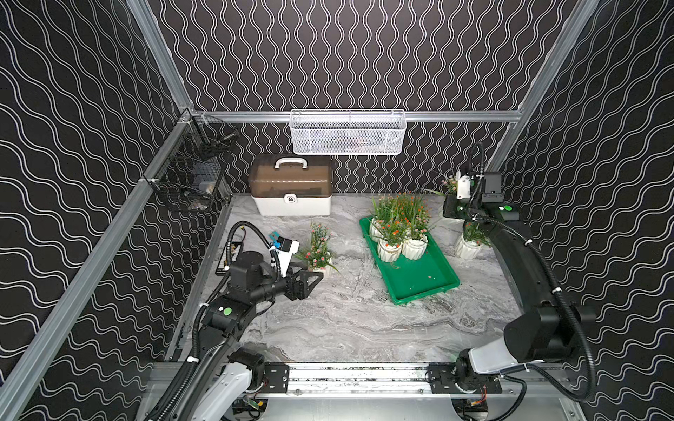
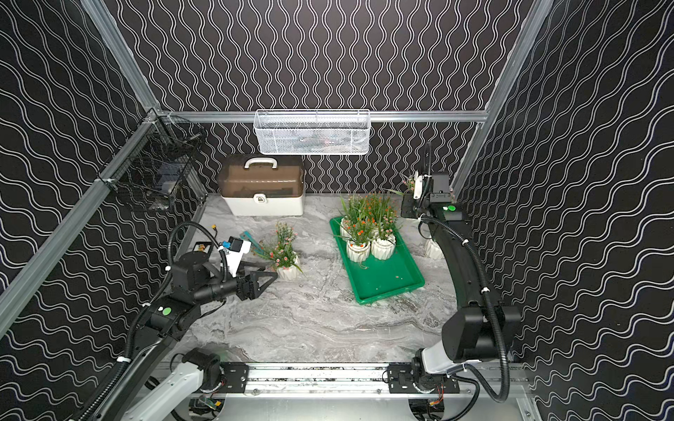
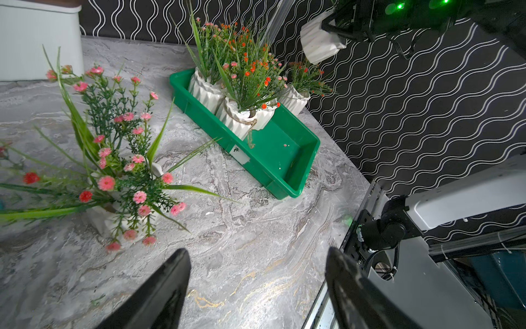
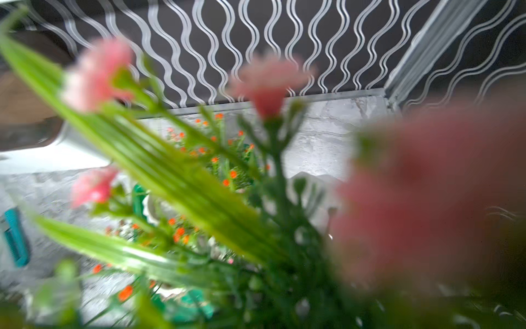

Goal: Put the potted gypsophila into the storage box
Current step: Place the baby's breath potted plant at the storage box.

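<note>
Left jaws apart by the ten-o'clock pot (image 1: 319, 255)
Right jaws clamp a raised pot (image 3: 320, 42) at two o'clock, likely to carry it into the storage box (image 1: 419, 284).

The storage box (image 1: 419, 282) is bright green. The potted gypsophila (image 1: 388, 251) have white ribbed pots, green stems and pink or orange-red flowers. The table (image 1: 346, 320) is grey marble-patterned with white veins. The walls (image 1: 346, 54) are black with wavy white lines. The case (image 1: 291, 207) is white with a brown translucent lid; the mesh basket (image 1: 346, 136) is white
</note>
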`<action>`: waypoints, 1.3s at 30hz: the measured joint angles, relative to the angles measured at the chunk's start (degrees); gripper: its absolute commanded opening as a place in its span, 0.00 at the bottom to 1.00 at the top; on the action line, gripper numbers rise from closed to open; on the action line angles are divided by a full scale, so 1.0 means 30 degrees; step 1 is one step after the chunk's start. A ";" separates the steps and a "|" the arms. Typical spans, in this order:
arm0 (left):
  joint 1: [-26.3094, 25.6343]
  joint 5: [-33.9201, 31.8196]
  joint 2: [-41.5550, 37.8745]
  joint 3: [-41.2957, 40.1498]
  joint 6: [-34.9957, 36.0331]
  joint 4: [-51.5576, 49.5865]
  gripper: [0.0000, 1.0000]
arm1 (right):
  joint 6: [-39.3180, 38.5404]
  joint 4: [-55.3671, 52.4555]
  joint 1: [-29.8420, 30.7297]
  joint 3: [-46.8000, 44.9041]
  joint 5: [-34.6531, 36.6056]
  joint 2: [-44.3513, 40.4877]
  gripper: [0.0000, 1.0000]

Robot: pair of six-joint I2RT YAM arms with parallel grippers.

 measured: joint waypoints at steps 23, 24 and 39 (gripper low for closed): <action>0.0015 0.1690 -0.2222 -0.0568 -0.0619 0.2528 0.77 | 0.1581 -0.4860 0.5574 0.0146 0.2652 -0.3898 0.00; 0.0015 0.1698 -0.2251 -0.0568 -0.0619 0.2528 0.77 | 0.1887 -0.5013 0.5646 0.0029 0.2688 -0.4138 0.00; 0.0015 0.1690 -0.2244 -0.0663 -0.0612 0.2667 0.76 | 0.2943 -0.5923 0.7053 -0.3344 0.1814 -0.5209 0.00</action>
